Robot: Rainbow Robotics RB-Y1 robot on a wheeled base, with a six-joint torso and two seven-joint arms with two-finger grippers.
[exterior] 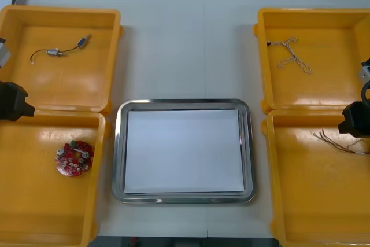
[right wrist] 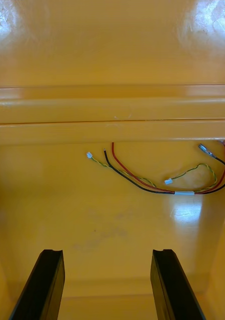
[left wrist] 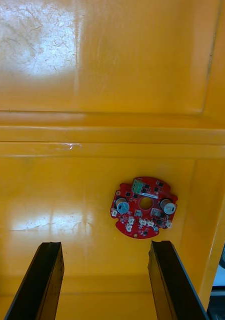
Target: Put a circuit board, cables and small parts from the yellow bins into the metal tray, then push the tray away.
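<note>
L gripper (left wrist: 105, 245) hangs over near-left yellow bin (exterior: 40, 201), fingers spread wide, gripping nothing. Round red circuit board (left wrist: 144, 207) lies flat on the bin floor just beyond the fingers, bare floor btwn them. R gripper (right wrist: 107, 252) is over near-right bin (exterior: 312, 201), fingers likewise released. Red & yellow cable (right wrist: 162, 182) sprawls on the floor ahead, close to the bin's far wall. Metal tray (exterior: 118, 154), white inside, sits btwn the bins. Far-left bin (exterior: 58, 24) holds black cable (exterior: 72, 48) w/ small metal parts (exterior: 55, 53); far-right bin (exterior: 324, 33) holds twisted blue & white cable (exterior: 292, 56)
</note>
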